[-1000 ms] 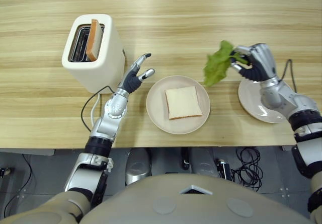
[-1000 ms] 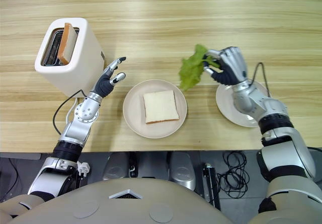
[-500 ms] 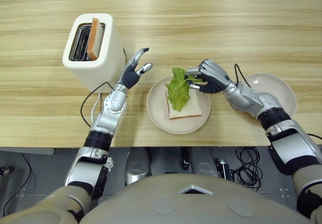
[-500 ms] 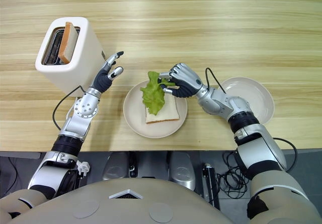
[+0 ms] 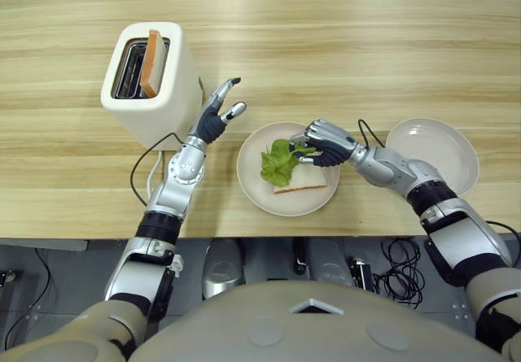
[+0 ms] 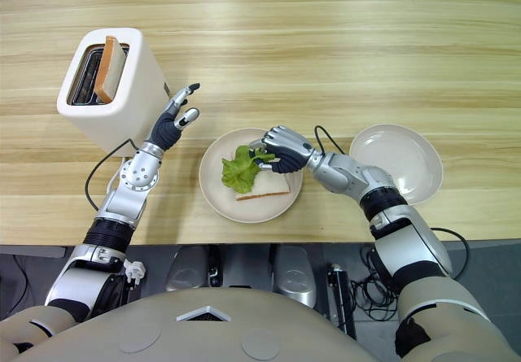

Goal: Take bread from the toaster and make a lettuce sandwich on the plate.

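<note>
In the left eye view a white toaster (image 5: pixel 155 85) stands at the left of the table (image 5: pixel 342 45) with one browned slice (image 5: pixel 151 51) upright in its slot. The left hand (image 5: pixel 216 118) hovers just to the right of the toaster, fingers spread and straight, holding nothing; whether it touches the toaster's side I cannot tell. To its right lies the plate (image 5: pixel 249 175), and on it a pale piece of bread (image 5: pixel 308 180) lies flat. The lettuce (image 5: pixel 278 160) rests on the left part of that bread, reaching out over its left edge. The right hand (image 5: pixel 324 142) is low over the plate's upper right, its fingers closed on the right end of the lettuce. In the right eye view the same hand pinches the leaf, which lies crumpled on the bread, with the bread's lower right part showing beside it. A side plate (image 6: pixel 407 175) with nothing on it sits to the right, apart from the first one, and the right forearm passes its left edge.
</note>
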Controlling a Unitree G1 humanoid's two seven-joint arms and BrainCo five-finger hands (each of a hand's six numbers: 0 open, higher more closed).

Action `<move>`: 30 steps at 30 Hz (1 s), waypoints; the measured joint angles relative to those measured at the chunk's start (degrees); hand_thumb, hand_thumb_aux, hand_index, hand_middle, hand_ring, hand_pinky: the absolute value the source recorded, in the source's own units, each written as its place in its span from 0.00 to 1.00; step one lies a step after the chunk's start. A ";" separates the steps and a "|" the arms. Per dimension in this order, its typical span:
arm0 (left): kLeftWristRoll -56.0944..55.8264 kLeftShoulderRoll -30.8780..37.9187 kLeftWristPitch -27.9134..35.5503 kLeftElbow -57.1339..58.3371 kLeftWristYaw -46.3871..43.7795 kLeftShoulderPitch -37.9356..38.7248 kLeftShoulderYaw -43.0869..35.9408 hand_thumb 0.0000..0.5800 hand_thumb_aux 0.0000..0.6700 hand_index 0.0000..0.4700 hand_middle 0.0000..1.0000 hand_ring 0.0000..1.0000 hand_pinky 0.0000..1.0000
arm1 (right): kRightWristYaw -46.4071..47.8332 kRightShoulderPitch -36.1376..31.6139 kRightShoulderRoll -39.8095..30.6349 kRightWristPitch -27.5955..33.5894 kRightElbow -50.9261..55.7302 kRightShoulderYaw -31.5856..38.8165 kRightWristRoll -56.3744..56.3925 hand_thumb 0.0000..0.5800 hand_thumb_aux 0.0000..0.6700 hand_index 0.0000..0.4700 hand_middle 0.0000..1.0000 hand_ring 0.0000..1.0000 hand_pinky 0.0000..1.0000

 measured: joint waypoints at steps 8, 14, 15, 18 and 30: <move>0.00 0.00 0.00 0.00 0.00 0.12 -0.02 0.00 0.00 0.00 0.00 0.00 0.00 | 2.20 -0.03 -0.10 3.27 0.36 -1.62 1.34 1.00 1.00 0.98 1.00 1.00 1.00; -0.01 0.00 0.00 0.01 -0.01 0.12 -0.03 0.00 0.00 0.00 0.00 0.00 0.00 | 4.31 0.39 -0.15 4.94 0.75 -1.61 1.47 1.00 1.00 0.98 1.00 1.00 1.00; -0.01 0.00 0.00 0.01 -0.01 0.12 -0.03 0.00 0.00 0.00 0.00 0.00 0.00 | 4.75 0.40 -0.14 5.34 0.78 -1.61 1.47 1.00 1.00 0.98 1.00 1.00 1.00; -0.01 0.00 0.00 0.17 -0.03 0.12 -0.04 0.00 0.00 0.00 0.00 0.00 0.00 | 6.10 0.44 -0.12 6.14 1.44 -1.57 1.47 1.00 1.00 0.98 1.00 1.00 1.00; -0.01 -0.01 -0.30 2.39 -0.13 -0.07 -0.14 0.00 0.00 0.00 0.00 0.00 0.00 | 16.53 1.64 -0.80 5.71 -2.29 -4.55 10.77 1.00 1.00 0.98 1.00 1.00 1.00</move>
